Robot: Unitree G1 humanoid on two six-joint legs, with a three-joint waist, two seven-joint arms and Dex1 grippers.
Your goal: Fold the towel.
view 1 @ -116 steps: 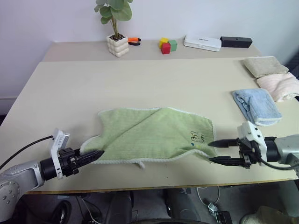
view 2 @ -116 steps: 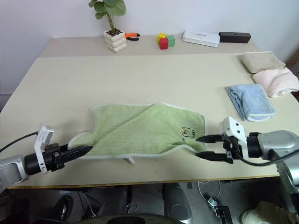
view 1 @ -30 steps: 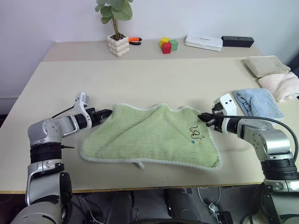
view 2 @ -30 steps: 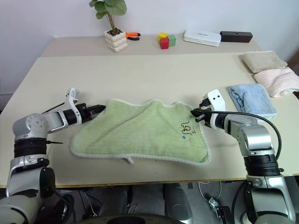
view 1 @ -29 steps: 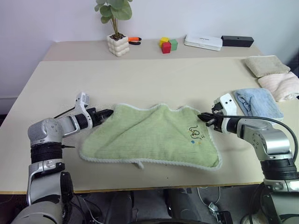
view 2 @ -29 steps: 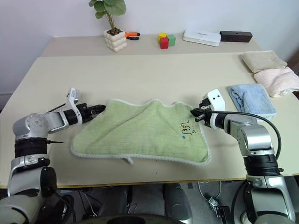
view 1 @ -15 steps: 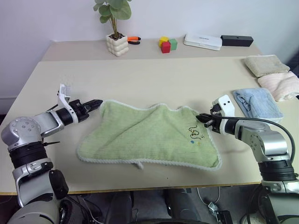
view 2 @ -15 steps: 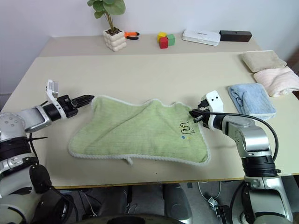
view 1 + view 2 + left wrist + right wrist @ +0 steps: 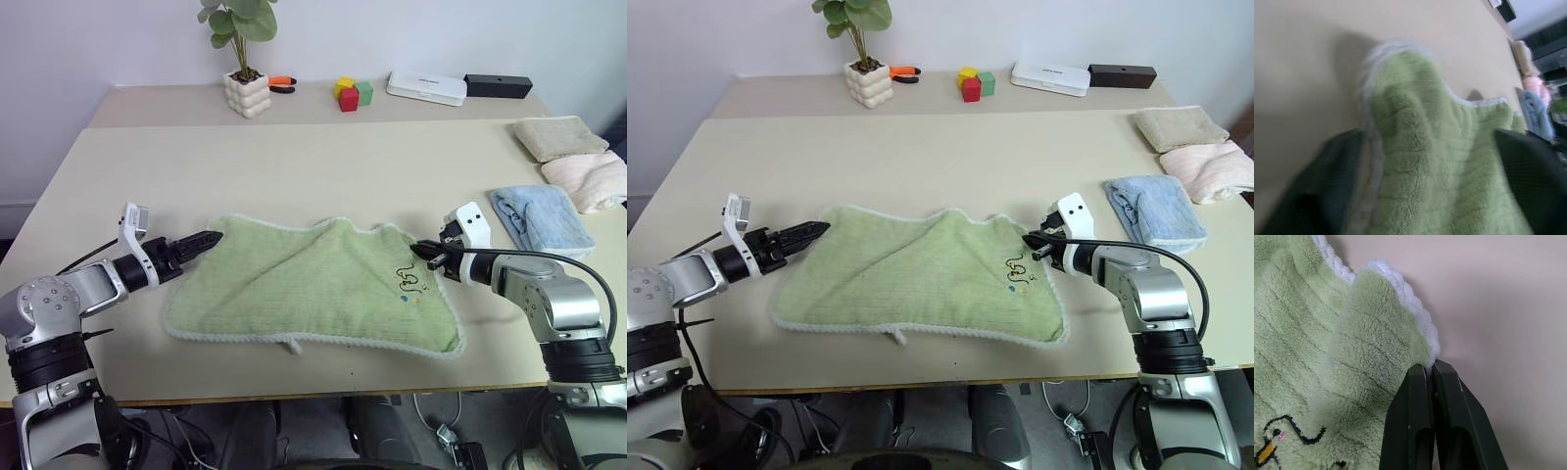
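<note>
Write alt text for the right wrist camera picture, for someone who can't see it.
The right gripper, its two black fingers shut, pinches the white-trimmed corner of the light green towel against a beige table. A small dark embroidered mark sits on the towel near that corner.

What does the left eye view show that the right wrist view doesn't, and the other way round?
Left eye view alone: the whole table, a potted plant, coloured blocks, folded blue, pink and beige towels, and the left end effector at the green towel's far-left corner.

Right wrist view alone: close up, the right end effector with its black fingers pressed together on the towel's white trim, and the fluffy weave.

Both: the green towel, its embroidered mark, and the right end effector at its corner.
</note>
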